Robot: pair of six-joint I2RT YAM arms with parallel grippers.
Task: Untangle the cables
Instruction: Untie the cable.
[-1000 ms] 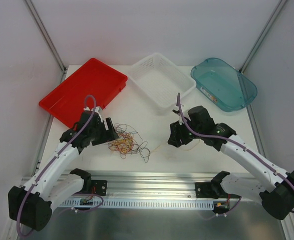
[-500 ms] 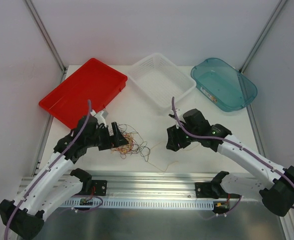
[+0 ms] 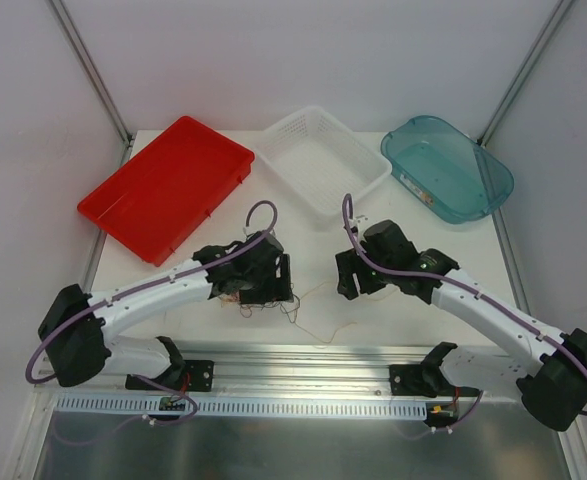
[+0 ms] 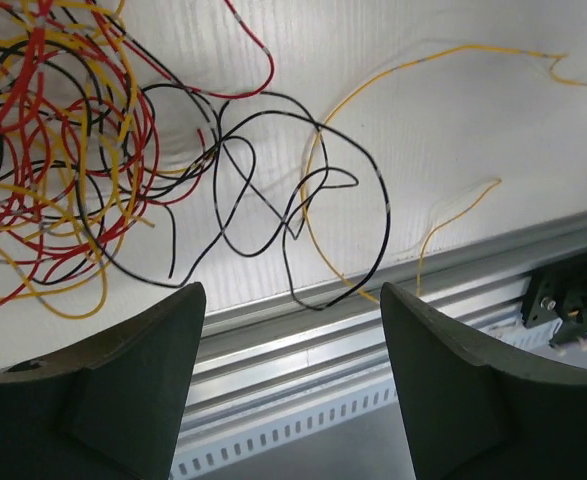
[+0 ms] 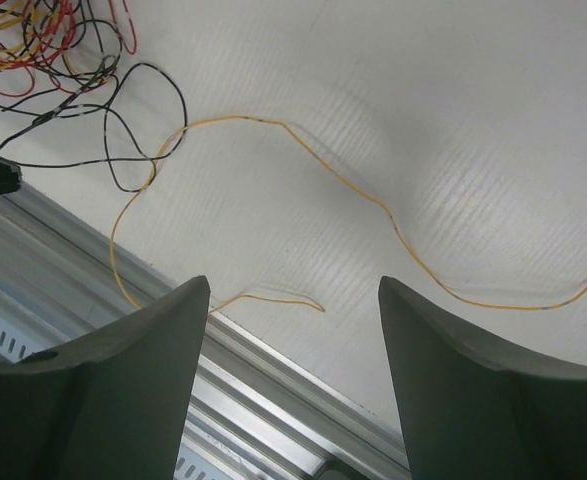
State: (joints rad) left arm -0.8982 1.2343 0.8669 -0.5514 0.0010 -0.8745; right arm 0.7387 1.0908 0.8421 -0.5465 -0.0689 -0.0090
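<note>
On the left of the tabletop (image 3: 308, 235), toward the back, you see a red tray (image 3: 163, 190). In front of it, your left pincer (image 4: 291, 295) hangs over the cables (image 4: 53, 150). They lie in a tangle of red, yellow and black loops on the tabletop, close to its near edge and just beside the metal rail (image 3: 303, 365). The jaws of this pincer stand apart and grip no cable. Some black loops lie under the gap, but the fingers do not touch them. In the view from above, the left arm covers most of the tangle. One yellow cable (image 5: 323, 167) leaves the tangle toward the right and lies loose in a long curve on the tabletop. At the back, in the middle, stands a white basket (image 3: 323, 160). Your right pincer (image 5: 293, 300) is above this yellow cable, also released, and holds no cable. At the back right lies a teal bin (image 3: 448, 170).
</note>
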